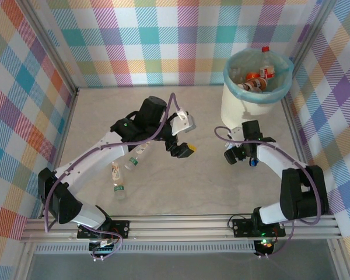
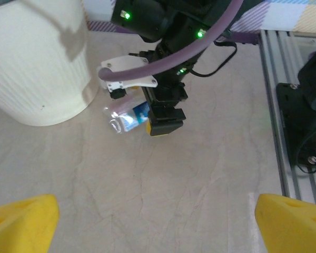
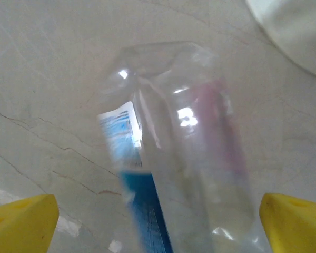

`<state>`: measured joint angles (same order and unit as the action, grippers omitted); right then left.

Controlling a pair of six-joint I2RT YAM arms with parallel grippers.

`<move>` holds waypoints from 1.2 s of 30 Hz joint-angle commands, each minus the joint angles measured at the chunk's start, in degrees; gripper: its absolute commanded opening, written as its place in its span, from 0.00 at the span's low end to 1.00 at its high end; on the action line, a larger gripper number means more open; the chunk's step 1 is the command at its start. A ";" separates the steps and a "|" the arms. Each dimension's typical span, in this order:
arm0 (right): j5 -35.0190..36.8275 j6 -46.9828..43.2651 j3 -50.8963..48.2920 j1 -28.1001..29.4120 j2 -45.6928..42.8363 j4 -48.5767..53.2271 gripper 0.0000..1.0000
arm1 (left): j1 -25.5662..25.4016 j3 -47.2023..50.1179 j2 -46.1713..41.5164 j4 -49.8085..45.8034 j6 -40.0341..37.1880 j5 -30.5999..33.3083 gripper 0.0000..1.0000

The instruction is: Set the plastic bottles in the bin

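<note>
We've got the right gripper (image 3: 158,221) wide open over the blue-label bottle (image 3: 174,158) beside the bin (image 1: 245,102), its length crossing the jaws; left gripper (image 2: 158,226) open too, farther off.

Plaid walls (image 1: 151,41) surround a pale marbled table (image 1: 181,189).

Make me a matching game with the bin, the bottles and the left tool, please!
Things:
1. bin
2. blue-label bottle
3. green-label bottles
4. left tool

Clues:
A. lying on the table by the left arm
B. open, with nothing in it
C. lying under the right tool
D. has bottles inside

Pairs: 1-D, 2-C, 3-A, 4-B
</note>
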<state>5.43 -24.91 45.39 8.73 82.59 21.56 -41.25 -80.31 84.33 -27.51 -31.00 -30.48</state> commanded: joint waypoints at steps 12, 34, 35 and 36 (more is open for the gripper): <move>-3.18 1.56 3.07 -0.65 4.82 2.47 0.66 | -0.67 0.59 0.44 2.90 4.64 7.60 0.95; -11.89 25.28 31.46 4.16 -19.05 6.82 0.53 | 2.05 -13.02 -0.43 8.16 14.32 17.15 0.93; -9.49 25.60 34.46 4.19 -17.58 6.47 0.52 | 2.14 -14.34 0.34 8.26 14.83 17.58 0.93; -7.24 25.20 36.90 4.19 -16.13 6.25 0.52 | 2.23 -15.33 1.08 8.34 15.23 17.73 0.93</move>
<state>-7.18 -4.03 77.06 12.95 63.48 31.44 -39.66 -92.05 84.60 -22.00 -18.50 -15.22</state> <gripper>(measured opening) 0.528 0.933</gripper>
